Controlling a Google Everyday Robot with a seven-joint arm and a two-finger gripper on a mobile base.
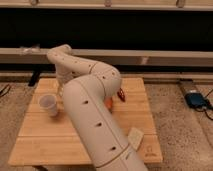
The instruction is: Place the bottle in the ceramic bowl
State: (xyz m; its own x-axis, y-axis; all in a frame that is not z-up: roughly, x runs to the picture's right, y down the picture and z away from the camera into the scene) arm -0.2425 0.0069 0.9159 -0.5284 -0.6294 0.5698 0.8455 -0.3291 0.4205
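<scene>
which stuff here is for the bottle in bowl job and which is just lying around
Job: bottle, lying right of the arm; ceramic bowl, mostly hidden behind it; pincer, low beside the cup.
Lying about: cup; blue device on floor.

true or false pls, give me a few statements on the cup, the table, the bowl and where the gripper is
1. A translucent plastic cup stands upright on the left part of the table. True.
2. The table top is glass. False: it is made of wooden boards.
3. The arm hides most of the orange ceramic bowl; only a sliver shows at the arm's right. True.
4. The gripper hangs over the table's right edge. False: the gripper is over the back left of the table, just behind the cup, and largely hidden by the arm.
5. A blue device lies on the floor to the right of the table. True.
</scene>
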